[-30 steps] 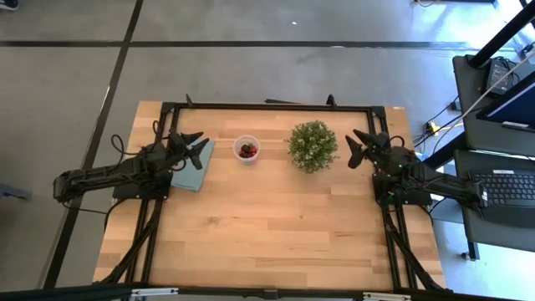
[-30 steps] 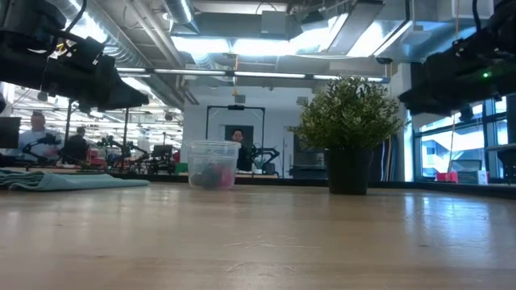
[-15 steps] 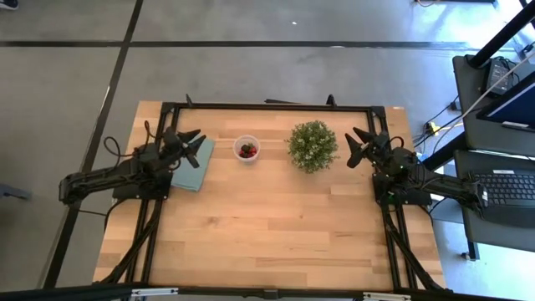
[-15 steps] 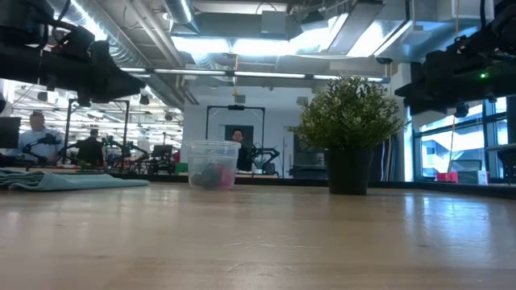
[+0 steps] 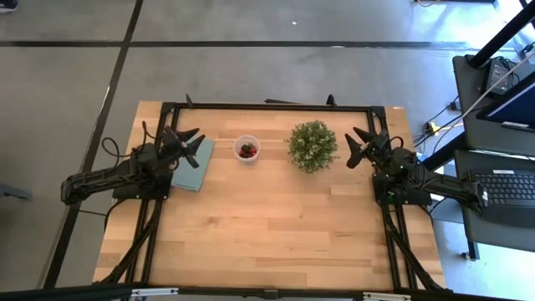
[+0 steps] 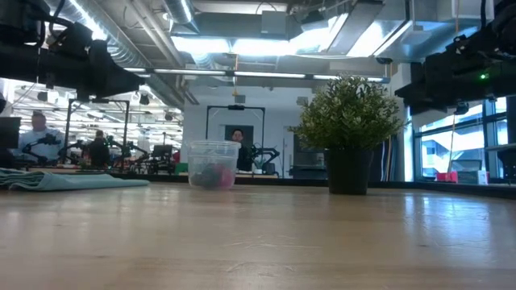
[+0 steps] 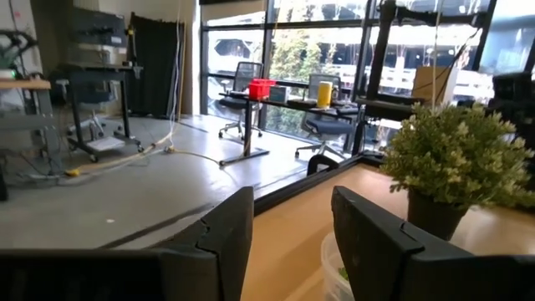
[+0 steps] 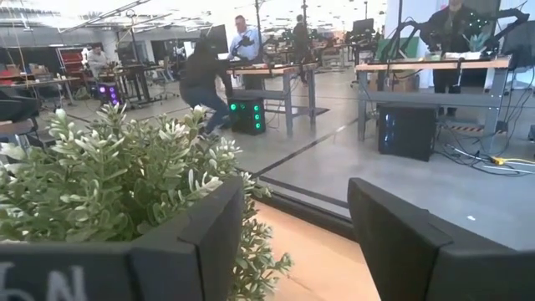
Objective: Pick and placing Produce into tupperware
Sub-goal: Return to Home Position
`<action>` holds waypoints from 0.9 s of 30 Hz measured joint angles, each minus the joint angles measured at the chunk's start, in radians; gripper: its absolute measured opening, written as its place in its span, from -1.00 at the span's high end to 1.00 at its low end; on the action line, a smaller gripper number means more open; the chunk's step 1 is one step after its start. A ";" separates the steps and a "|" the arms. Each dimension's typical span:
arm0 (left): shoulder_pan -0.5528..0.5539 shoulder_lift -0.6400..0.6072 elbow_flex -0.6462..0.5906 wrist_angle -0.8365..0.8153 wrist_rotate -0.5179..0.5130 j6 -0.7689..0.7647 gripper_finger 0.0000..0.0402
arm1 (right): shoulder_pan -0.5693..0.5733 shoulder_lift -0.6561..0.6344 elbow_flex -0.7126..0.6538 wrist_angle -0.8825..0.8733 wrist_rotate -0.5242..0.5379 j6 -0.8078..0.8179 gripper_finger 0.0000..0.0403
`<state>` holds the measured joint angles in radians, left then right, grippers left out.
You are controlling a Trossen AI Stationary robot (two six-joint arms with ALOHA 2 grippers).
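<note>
- On the upper middle of the wooden table (image 5: 267, 226), the tupperware (image 5: 247, 149) stands between a folded teal cloth (image 5: 194, 167) at its left and a bushy potted plant (image 5: 313, 145) at its right, apart from both.
- Produce (image 5: 247, 150), red and dark pieces, lies inside the tupperware; single pieces are too small to tell apart.
- Left gripper (image 5: 199, 139) hovers over the cloth's upper left part, jaws apart, pointing toward the tupperware.
- Right gripper (image 5: 351, 140) hangs just right of the plant, jaws apart, facing it.
- Far back in the low view, a person (image 6: 36, 135) sits at a desk.
</note>
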<state>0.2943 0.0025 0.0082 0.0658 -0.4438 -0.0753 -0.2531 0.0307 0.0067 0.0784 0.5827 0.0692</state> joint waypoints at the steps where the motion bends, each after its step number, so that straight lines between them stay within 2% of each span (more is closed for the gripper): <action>1: 0.000 0.000 0.000 0.000 0.000 0.019 0.22 | 0.000 0.000 0.000 0.000 0.000 0.000 -0.08; 16: 0.000 0.000 0.000 0.000 0.000 0.059 0.30 | 0.000 0.000 0.000 0.000 0.000 0.001 -0.08; 27: 0.000 0.000 0.000 0.001 0.000 0.060 0.24 | 0.000 0.000 0.000 0.000 0.000 0.001 -0.08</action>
<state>0.2943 0.0025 0.0082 0.0664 -0.4438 -0.0157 -0.2530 0.0307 0.0067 0.0784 0.5827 0.0700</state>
